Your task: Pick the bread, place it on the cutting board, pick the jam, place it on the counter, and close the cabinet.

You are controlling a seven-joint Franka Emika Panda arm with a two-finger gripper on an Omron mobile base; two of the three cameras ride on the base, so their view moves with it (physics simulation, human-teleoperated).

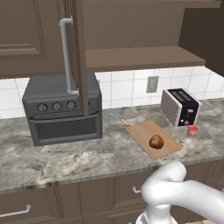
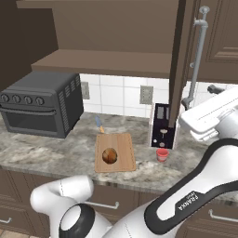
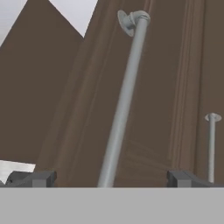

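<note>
The bread (image 1: pixel 156 141) (image 2: pixel 109 155), a glossy brown bun, lies on the tan cutting board (image 1: pixel 142 131) (image 2: pixel 124 144). The small red jam (image 1: pixel 193 130) (image 2: pixel 162 155) stands on the marbled counter (image 1: pixel 65 162) (image 2: pixel 46 155) in front of the toaster. Both cabinet doors stand open: the left door (image 1: pixel 81 57) and the right door (image 2: pixel 179 60) show edge-on. My gripper (image 3: pixel 107 179) (image 2: pixel 210 89) is open beside the right door's outer face. That door's silver bar handle (image 3: pixel 124 96) (image 2: pixel 197 60) runs up between my fingertips (image 3: pixel 33 178), with no contact visible.
A dark toaster oven (image 1: pixel 61 113) (image 2: pixel 42 104) sits at the left of the counter, a toaster (image 1: pixel 180 106) (image 2: pixel 163 125) at the right. A knife (image 1: pixel 117 117) lies behind the board. The neighbouring cabinet's handle (image 3: pixel 211 144) shows to the right in the hand view.
</note>
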